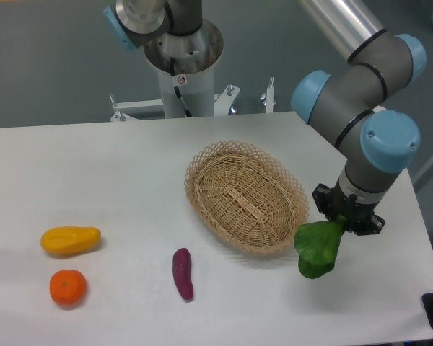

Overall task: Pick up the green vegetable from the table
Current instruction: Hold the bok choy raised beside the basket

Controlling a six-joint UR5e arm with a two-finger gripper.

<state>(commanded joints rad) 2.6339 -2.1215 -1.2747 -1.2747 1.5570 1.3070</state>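
- I am seeing the arm reaching in from the upper right, its last joints folding down so the wrist is pointing at the table [130, 158] just right of the wicker basket [245, 196].
- The gripper [345, 223] is hanging well above the table near its right edge, its fingers closing on the top of the green vegetable [318, 249]; I cannot make out any gap between them.
- The green vegetable is dangling below the gripper, just beside the basket's right rim, its lower tip clear of the white surface.
- I am noting open tabletop in front of the gripper and to its right, up to the rounded right edge.
- The vegetable is showing a broad, dark green leaf, slightly folded, with the stem end hidden in the fingers.
- Well apart on the left, a yellow fruit [71, 240] and an orange [67, 287] are lying close together; a purple eggplant-like piece [182, 273] is lying between them and the basket.
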